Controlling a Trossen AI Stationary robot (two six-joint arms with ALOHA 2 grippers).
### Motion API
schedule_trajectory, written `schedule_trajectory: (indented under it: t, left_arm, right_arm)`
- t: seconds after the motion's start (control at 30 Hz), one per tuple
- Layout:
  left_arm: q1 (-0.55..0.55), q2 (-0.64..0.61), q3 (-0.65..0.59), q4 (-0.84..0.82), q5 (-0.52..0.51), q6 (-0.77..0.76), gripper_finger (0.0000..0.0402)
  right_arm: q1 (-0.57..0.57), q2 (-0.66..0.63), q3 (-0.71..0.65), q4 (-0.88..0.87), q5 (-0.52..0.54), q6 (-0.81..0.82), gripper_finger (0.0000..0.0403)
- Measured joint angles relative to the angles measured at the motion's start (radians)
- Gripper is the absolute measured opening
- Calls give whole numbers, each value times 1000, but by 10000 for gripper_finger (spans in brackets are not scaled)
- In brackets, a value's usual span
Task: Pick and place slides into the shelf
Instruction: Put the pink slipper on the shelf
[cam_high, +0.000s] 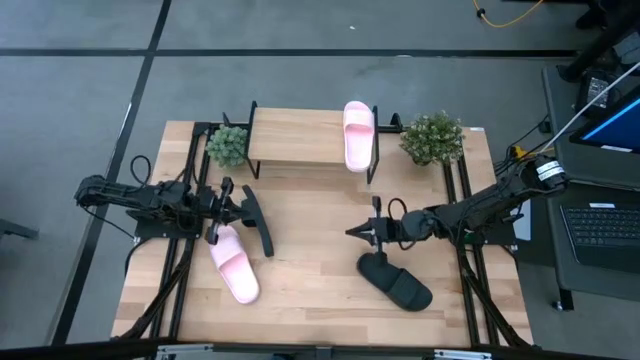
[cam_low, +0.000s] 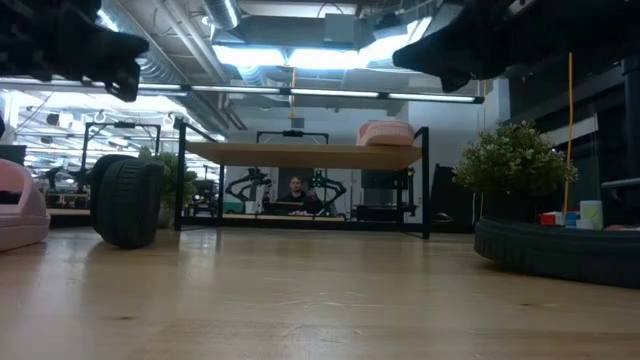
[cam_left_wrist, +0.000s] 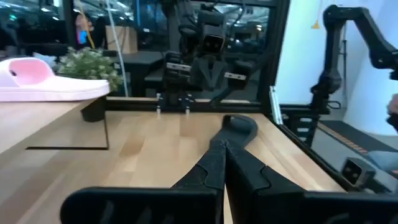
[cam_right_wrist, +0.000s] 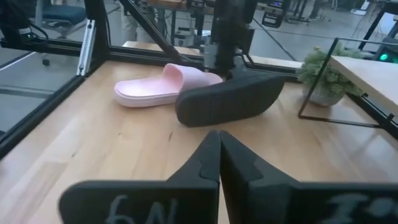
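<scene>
Resting on a pale, fine-grained wooden tabletop (cam_high: 310, 215) and the shelf on it: four moulded slides, smooth, rounded, broad-strapped. One pink slide (cam_high: 358, 135) lies on the shelf (cam_high: 300, 147), at the right end of its light plank top; thin black metal frame, open underneath, nothing else on it. Second pink slide (cam_high: 233, 264) lies flat at front left, just beside a black slide (cam_high: 257, 220) standing on its edge, ribbed sole facing outward in the low view. Other black slide (cam_high: 397, 283) lies flat at front right. Two small bushy potted plants (cam_high: 228, 144) flank the shelf. Left gripper (cam_high: 232, 205) hovers close to the on-edge black slide, fingers pressed together, holding nothing. Right gripper (cam_high: 352, 232) hangs above the front-right black slide, fingers likewise closed and empty. A laptop (cam_high: 602, 232) sits off the table's right side.
</scene>
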Motion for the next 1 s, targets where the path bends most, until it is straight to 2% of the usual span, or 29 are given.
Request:
schedule_trajectory:
  t: [0.27,0.4,0.53,0.63,0.73,1.0]
  left_arm:
    - [-122,45,139,-256,-201,-78,0]
    - [-182,110,209,-320,-242,-99,0]
    - [-242,201,270,-347,-262,-102,0]
    - [-286,282,328,-417,-331,-135,0]
    - [-331,370,387,-482,-398,-195,0]
    - [-459,604,520,-651,-427,-408,0]
  right_arm:
    - [7,0,0,-3,2,5,5]
    - [7,0,0,-4,3,5,5]
    - [6,0,0,-4,3,5,5]
    - [6,0,0,-7,3,4,5]
    - [6,0,0,-8,3,2,5]
    - [6,0,0,-28,3,2,5]
